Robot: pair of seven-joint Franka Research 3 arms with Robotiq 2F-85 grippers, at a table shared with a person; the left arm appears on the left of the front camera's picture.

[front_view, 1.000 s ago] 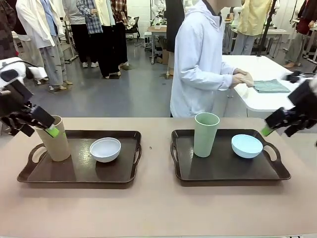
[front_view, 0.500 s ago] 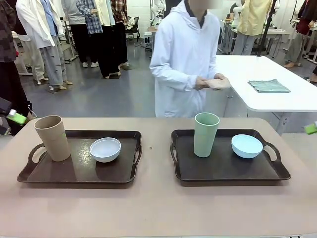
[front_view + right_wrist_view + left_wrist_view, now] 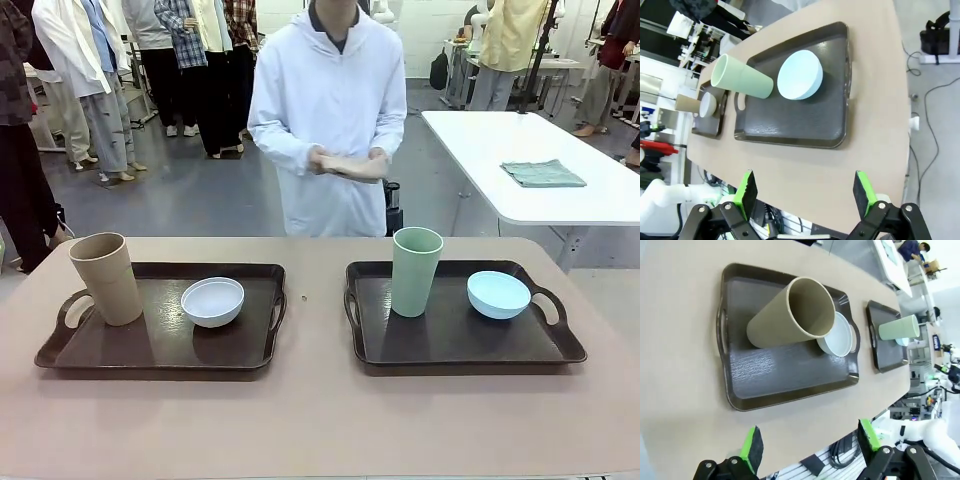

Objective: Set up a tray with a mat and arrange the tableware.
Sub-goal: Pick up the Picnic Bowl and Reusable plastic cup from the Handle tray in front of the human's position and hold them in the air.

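- The left tray (image 3: 150,342), dark brown with a handle at each end, is sitting on the left half of the tan counter (image 3: 320,425). It is carrying the tan cup (image 3: 106,278) and the white bowl (image 3: 212,301).
- The tan cup is standing upright at the tray's left end. The white bowl is resting mouth up near the tray's middle, close to the cup but apart from it. Both are looking empty.
- The right tray (image 3: 450,342), of the same kind, is sitting well apart on the right half. It is holding the pale green cup (image 3: 416,271) upright at its left side and the light blue bowl (image 3: 498,294) just beside it, not touching.
- The cups are tall, plain and slightly flared, and the bowls are small and shallow.
- The left claw (image 3: 810,442) is hanging with its green pads spread wide and nothing between them, above the counter's edge, clear of the left tray.
- The right claw (image 3: 804,189) is likewise gaping wide and gripping nothing, off the edge beside the right tray.
- A person (image 3: 330,100) in a white hooded coat is standing at the far side, holding a flat tan mat (image 3: 350,165) in both hands at waist height.
- Behind to the right, a folded green cloth (image 3: 542,173) is lying on a white table (image 3: 600,205).
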